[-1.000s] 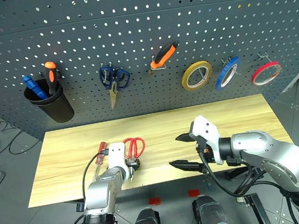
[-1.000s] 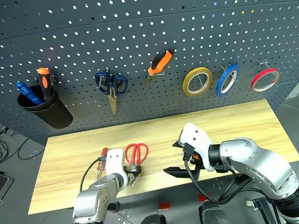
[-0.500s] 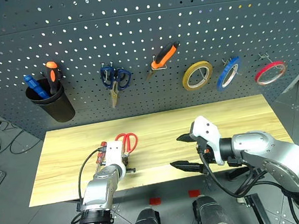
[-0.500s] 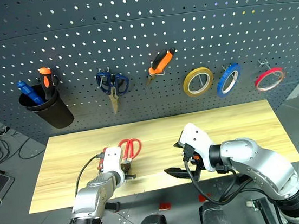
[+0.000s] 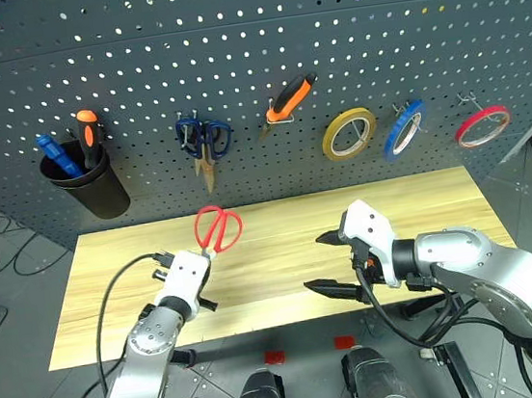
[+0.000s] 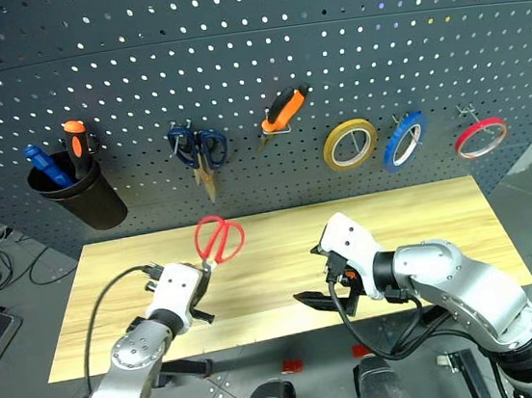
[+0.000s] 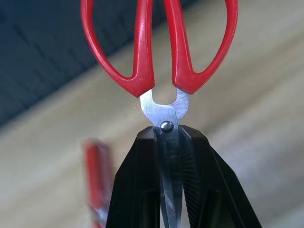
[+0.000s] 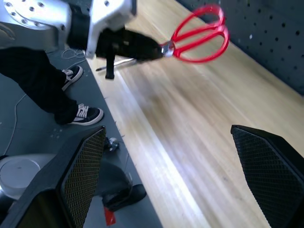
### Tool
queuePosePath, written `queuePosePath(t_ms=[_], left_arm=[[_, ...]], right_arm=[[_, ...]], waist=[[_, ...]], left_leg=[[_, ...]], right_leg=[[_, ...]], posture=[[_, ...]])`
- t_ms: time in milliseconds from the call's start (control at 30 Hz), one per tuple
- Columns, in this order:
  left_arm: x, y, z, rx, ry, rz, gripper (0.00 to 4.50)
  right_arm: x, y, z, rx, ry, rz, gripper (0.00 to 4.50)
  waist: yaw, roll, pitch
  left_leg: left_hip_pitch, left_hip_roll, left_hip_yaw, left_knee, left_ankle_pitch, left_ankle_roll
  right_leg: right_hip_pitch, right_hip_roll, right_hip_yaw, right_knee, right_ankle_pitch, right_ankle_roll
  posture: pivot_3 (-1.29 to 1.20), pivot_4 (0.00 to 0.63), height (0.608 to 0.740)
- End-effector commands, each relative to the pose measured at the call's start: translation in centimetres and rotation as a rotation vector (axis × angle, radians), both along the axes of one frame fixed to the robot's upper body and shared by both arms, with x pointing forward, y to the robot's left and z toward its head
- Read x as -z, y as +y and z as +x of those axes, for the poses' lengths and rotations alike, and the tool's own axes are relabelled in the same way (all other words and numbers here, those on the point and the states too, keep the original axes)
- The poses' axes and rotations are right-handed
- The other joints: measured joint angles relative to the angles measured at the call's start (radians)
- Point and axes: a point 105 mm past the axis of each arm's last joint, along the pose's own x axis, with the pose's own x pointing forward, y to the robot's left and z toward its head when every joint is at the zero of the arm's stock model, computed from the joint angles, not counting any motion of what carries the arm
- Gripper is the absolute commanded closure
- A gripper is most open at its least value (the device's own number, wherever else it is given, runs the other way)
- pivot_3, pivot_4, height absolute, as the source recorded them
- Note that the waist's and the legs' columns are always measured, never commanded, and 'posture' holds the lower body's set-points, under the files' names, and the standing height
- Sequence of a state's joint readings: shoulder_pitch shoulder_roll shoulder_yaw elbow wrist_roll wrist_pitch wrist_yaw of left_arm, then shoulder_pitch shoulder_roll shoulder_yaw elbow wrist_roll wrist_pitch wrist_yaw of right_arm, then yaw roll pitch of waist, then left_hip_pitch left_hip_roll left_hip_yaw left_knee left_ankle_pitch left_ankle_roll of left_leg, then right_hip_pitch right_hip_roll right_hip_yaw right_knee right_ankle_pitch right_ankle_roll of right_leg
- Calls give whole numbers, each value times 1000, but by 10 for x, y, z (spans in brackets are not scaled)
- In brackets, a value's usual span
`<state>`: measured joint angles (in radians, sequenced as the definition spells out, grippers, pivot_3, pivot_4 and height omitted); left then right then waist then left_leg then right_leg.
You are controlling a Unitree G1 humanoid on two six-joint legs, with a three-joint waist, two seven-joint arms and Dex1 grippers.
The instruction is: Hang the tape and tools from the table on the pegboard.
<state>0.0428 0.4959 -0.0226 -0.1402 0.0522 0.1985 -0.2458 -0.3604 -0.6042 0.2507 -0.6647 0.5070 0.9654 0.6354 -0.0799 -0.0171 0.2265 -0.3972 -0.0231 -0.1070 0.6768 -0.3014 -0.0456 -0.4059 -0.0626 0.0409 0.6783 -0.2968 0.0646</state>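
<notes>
The right gripper point(image 5: 330, 264) hangs over the table's near edge with its jaws spread wide and nothing between them. Beside it, toward the left, the left gripper point(image 5: 199, 265) is clamped tight on the red scissors point(image 5: 217, 228), which are off the table point(image 5: 412, 202) and held with the handle loops pointing up toward the pegboard point(image 5: 248, 55). The left wrist view shows the hold exactly: the two fingers point(image 7: 142, 190) pinch the closed blades just below the pivot screw, flat steel between ribbed pads.

Scissors like these should be light and stiff — no sag to allow for — but bare blade is smooth, and a pinch this close to the pivot leaves the loops as a lever that could swing the tool if it brushes anything. The grip looks sensible for hanging, since it keeps both loops free to slip over a hook. The loops are hard plastic, so they will slide rather than catch.

A blurred red handle, likely the screwdriver point(image 7: 97, 175), lies on the table near the left gripper. It should be slim, rigid and prone to roll — best taken across the handle.

At the far side, on the pegboard, hang blue scissors point(image 5: 203, 137), a utility knife point(image 5: 290, 99), and yellow point(image 5: 351, 133), blue point(image 5: 405, 128) and red tape point(image 5: 481, 126); a black cup point(image 5: 87, 177) holds two more screwdrivers.
</notes>
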Motion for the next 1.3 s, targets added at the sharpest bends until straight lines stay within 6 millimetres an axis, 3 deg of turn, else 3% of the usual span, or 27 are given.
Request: queuePosePath(t_ms=[33, 167, 267, 400, 833, 1167, 1300], left_arm=[[-50, 2, -4, 52, -259, 99, 4217], [-82, -12, -18, 173, -450, 162, 4217], [-101, -6, -17, 137, -538, 155, 4217], [-111, -6, -19, 128, -582, 137, 4217], [-112, -12, 9, 86, -547, 83, 4217], [-88, -16, 19, 85, -420, 14, 4217], [-85, -15, 24, 63, -394, -45, 2942]], right_arm=[[-22, 5, -5, -49, -120, 40, 0], [-38, 10, -8, -88, -231, 141, 0], [-43, 12, -11, -133, -228, 193, 0], [-50, 14, -8, -143, -240, 228, 0], [-56, 17, 1, -131, -264, 253, 0], [-61, 19, 2, -129, -281, 264, 0], [-62, 20, 2, -135, -285, 264, 0]], waist=[[0, 0, 0], [0, 0, 0], [2, 0, 0], [2, 0, 0], [5, 0, 0], [-1, 0, 0], [-1, 0, 0]], left_leg=[[0, 0, 0, 0, 0, 0], [0, 1, 0, -1, 0, 0], [0, 0, 0, 0, 0, 0], [0, 0, 0, 0, 0, 0], [0, 0, 0, 0, 0, 0], [0, 0, 0, 0, 0, 0], [0, 0, 0, 1, 0, 0]], right_leg=[[0, 0, 0, 0, 0, 0], [0, 0, 0, 0, 0, 0], [0, 1, -1, 0, 0, 0], [0, 2, 0, 1, 0, 0], [0, 3, -1, 1, 0, 0], [0, 4, 0, 1, 0, 0], [0, 4, 0, 1, 0, 0]], posture=[[-111, 228, 740], [-97, 221, 740], [-85, 216, 740], [-74, 211, 740], [-87, 211, 740], [-92, 213, 740], [-93, 212, 740]])
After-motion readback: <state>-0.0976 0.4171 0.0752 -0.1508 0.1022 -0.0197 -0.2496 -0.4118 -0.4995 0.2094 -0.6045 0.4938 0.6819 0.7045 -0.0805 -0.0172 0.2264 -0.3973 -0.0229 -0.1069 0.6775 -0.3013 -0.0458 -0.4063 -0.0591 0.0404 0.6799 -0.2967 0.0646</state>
